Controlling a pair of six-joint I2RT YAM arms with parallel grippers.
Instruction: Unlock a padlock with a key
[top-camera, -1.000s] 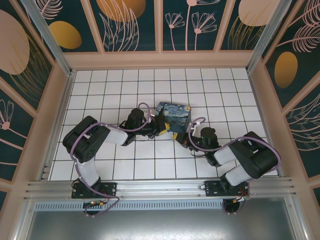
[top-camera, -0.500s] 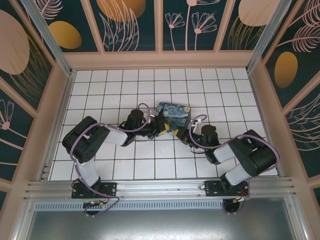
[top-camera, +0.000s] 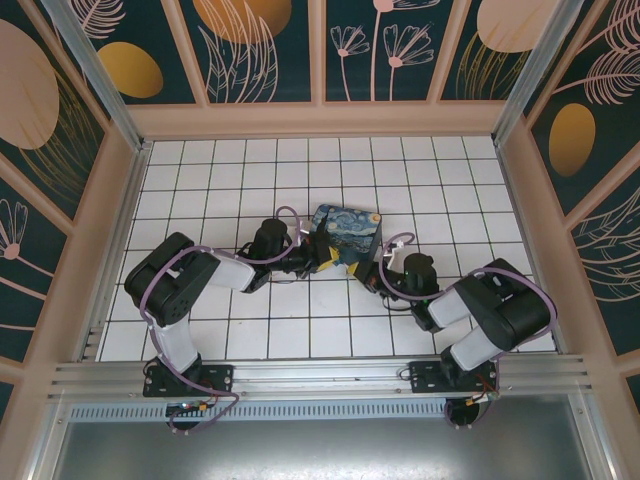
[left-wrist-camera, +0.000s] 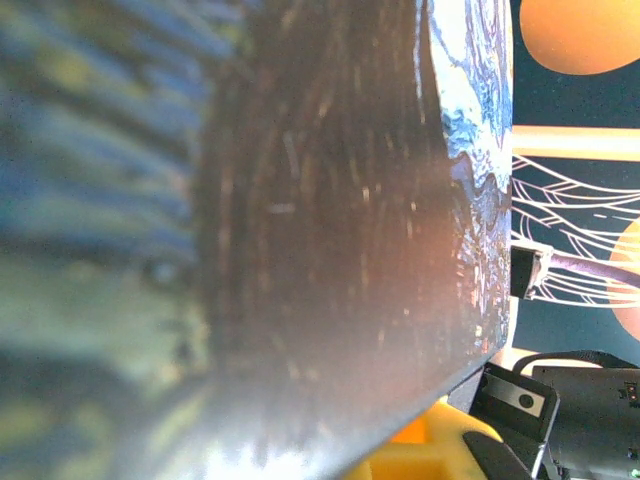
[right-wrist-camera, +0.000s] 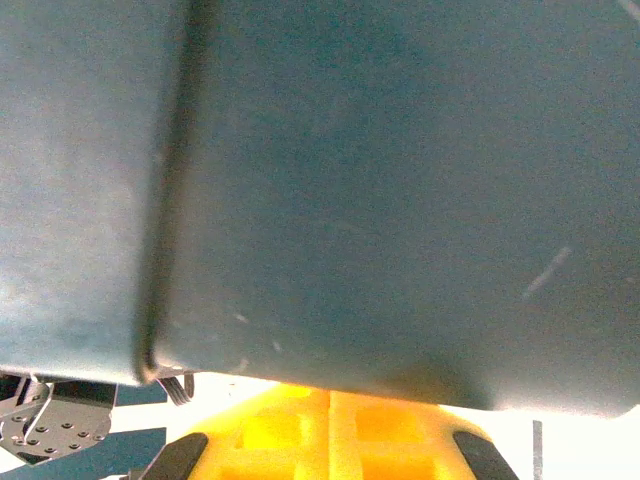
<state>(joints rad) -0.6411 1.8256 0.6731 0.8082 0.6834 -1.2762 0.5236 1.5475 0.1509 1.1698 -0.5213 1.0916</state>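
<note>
The starry-night painted box (top-camera: 347, 231) lies mid-floor. My left gripper (top-camera: 324, 260), with yellow fingers, presses against the box's front left corner. In the left wrist view the box's dark side (left-wrist-camera: 330, 220) is right in front of the lens, and a yellow finger (left-wrist-camera: 415, 455) shows under it, nearly shut. My right gripper (top-camera: 366, 268) sits at the box's front right corner. Its yellow fingers (right-wrist-camera: 290, 430) are pressed together under the box's teal face (right-wrist-camera: 380, 190). A small metal sliver (right-wrist-camera: 178, 386) pokes out beneath the box corner; I cannot tell what it is. The padlock and the key are hidden.
The white tiled floor (top-camera: 250, 180) is fenced by wooden rails and painted panels (top-camera: 320, 120). Purple cables (top-camera: 165, 285) loop along both arms. The right arm's gripper stands close beside the left gripper. An aluminium rail (top-camera: 320, 378) runs along the near edge.
The right arm's wrist has shifted slightly by the box's front right corner. The left arm and the box stay put.
</note>
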